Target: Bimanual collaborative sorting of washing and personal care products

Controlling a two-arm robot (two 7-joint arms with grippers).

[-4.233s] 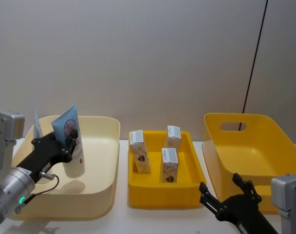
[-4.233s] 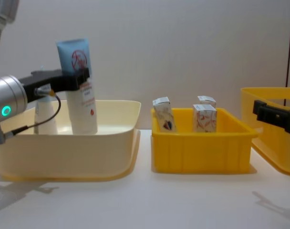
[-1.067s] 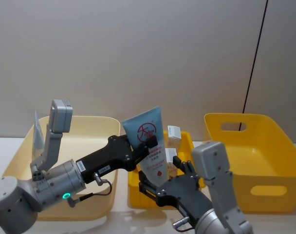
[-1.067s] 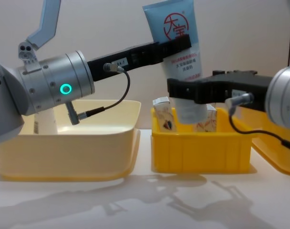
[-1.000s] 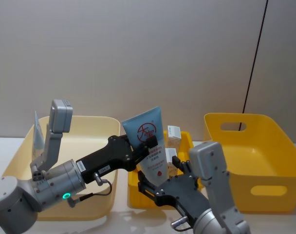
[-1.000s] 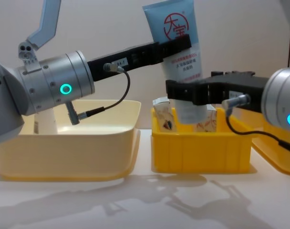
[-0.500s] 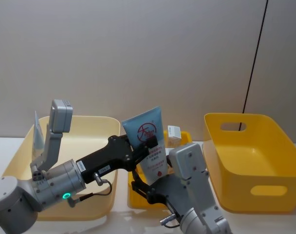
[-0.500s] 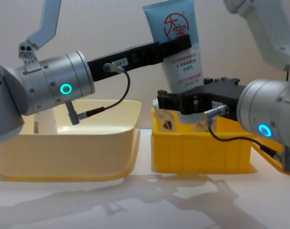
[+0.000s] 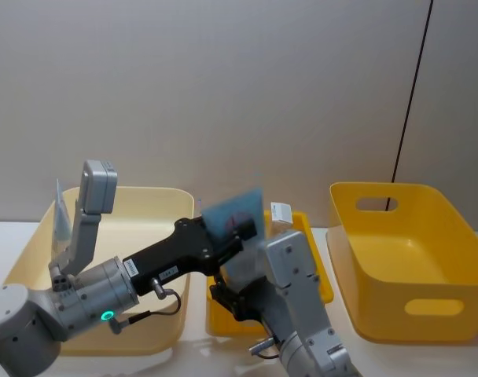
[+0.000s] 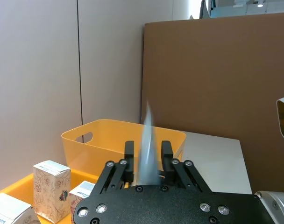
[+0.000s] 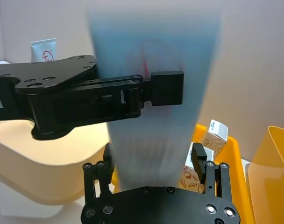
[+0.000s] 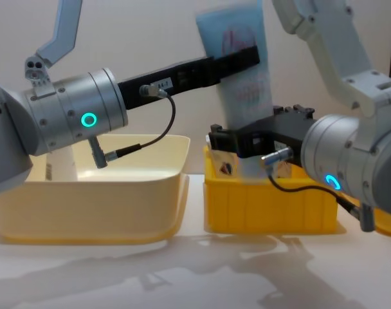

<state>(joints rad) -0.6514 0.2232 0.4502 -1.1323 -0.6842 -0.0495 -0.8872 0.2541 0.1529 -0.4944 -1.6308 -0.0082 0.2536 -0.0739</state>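
1. The left gripper was seen open around the upper part of the tube, which was nearly upright in the air.
2. The right gripper was placed around the tube's lower part, just below the left gripper; whether it was closed on it could not be told.
3. Cartons were stood in the tray beneath both grippers.

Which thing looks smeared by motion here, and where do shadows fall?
Chest view: the tube, between the left tool's open fingers above the right tool, is smeared, its print unreadable; grey arm shadows lie on the table. Right wrist view: the tube is a pale streak. Head view: smeared too.
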